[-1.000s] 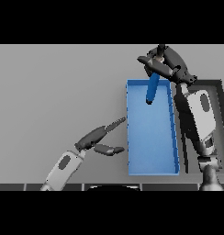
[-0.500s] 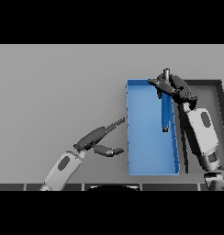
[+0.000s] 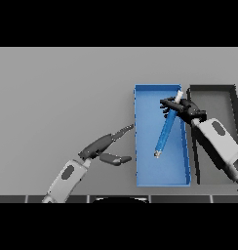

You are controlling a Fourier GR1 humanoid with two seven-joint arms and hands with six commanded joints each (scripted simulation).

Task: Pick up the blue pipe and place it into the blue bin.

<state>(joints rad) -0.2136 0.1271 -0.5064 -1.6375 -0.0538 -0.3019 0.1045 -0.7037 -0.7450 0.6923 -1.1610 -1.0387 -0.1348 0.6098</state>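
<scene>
The blue pipe (image 3: 166, 128) slants inside the blue bin (image 3: 145, 171), its lower end near the bin's middle and its pale upper end at the bin's far right corner. My right hand (image 3: 185, 110) is over the bin's right wall at the pipe's upper part, fingers curled round it. My left hand (image 3: 102, 147) is on the table just left of the bin, fingers straight and holding nothing.
A dark grey bin (image 3: 228, 95) stands directly right of the blue bin; my right forearm (image 3: 218, 139) lies across it. Grey table (image 3: 57, 93) stretches to the left and far side.
My right hand has come down and toward me with the pipe, which has tilted from nearly upright to slanting low inside the bin. The left hand has stayed put.
</scene>
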